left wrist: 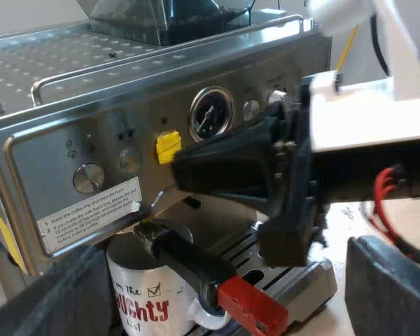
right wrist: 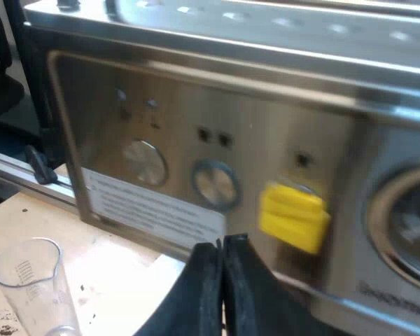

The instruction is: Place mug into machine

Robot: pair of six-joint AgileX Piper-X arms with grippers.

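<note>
The mug [left wrist: 143, 294] stands upright at the front of the espresso machine [left wrist: 56, 140], under the locked holder [left wrist: 189, 262], long axis vertical, mouth up; with twelve toward the machine, its handle loop points out at roughly five o'clock, beneath the holder's red end. My left gripper [left wrist: 224, 280] is spread wide and empty, one finger close by the mug at about eight o'clock, so a careless pull-away could snag and tip it. My right gripper [right wrist: 222, 246], pinched closed on nothing, hovers just beside the yellow button [right wrist: 294, 217] and could bump it

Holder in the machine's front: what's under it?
A white mug with red lettering sits directly under the holder. The holder covers part of the mug's mouth, so only some of its inside can be seen.
</note>
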